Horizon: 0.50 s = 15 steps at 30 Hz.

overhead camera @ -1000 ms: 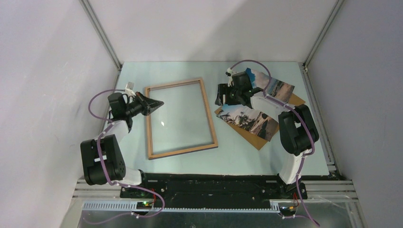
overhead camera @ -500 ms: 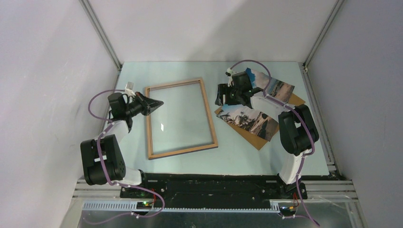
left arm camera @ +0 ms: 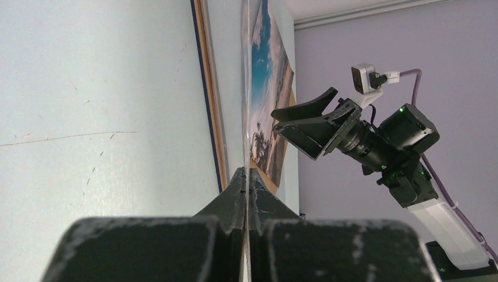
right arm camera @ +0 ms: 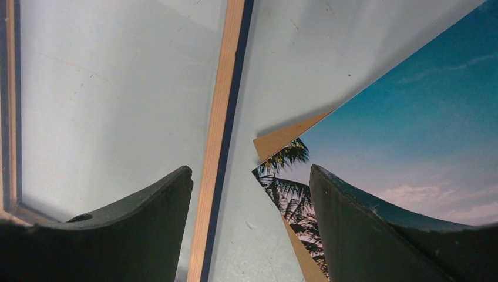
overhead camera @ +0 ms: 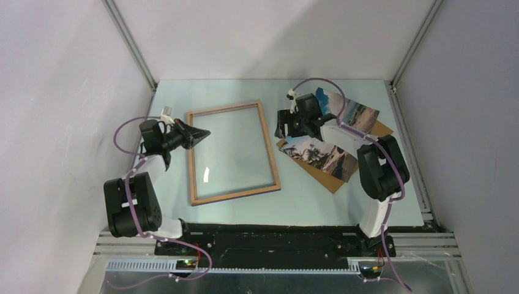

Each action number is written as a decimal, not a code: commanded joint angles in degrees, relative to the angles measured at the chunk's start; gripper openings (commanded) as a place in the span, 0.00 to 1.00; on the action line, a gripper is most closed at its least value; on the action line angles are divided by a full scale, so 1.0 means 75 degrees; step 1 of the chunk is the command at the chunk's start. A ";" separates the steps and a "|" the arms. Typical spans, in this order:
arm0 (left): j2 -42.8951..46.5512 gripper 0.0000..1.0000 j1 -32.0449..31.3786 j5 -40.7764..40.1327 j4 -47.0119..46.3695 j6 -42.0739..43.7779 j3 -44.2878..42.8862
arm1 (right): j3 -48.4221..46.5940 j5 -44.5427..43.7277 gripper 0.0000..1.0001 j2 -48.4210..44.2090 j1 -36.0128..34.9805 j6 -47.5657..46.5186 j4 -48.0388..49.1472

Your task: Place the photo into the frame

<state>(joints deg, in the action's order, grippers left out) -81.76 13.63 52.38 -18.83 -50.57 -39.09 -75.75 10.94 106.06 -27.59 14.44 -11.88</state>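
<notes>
The wood-brown frame (overhead camera: 270, 153) lies flat mid-table; its rail, with a dark blue edge, shows in the right wrist view (right arm camera: 220, 117) and the left wrist view (left arm camera: 208, 88). My left gripper (overhead camera: 207, 132) (left arm camera: 245, 173) is shut on the left edge of a thin clear pane (overhead camera: 232, 147) over the frame opening. The beach photo (overhead camera: 321, 156) lies face up on a brown backing board (overhead camera: 330, 182) right of the frame, partly hidden by my right arm. My right gripper (overhead camera: 284, 127) (right arm camera: 249, 169) is open and empty, above the table between the frame's right rail and the photo's corner (right arm camera: 411, 117).
The backing board's corner (right arm camera: 282, 138) sticks out from under the photo. Grey walls with metal rails enclose the table on three sides. Bare table lies beyond the frame at the back and between the frame and the arm bases.
The light glint on the clear pane has slid toward the near edge, so the pane has tilted a little. My right gripper has edged slightly left. The left arm looks still.
</notes>
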 commanded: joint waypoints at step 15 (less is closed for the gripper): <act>-0.0027 0.00 -0.0026 0.0042 -0.0093 0.0324 -0.0026 | 0.0062 -0.0026 0.77 -0.0061 -0.0191 -0.0175 0.0263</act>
<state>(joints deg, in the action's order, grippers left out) -82.50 13.63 52.18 -18.79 -50.00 -39.09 -75.44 10.96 106.06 -28.40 13.85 -11.86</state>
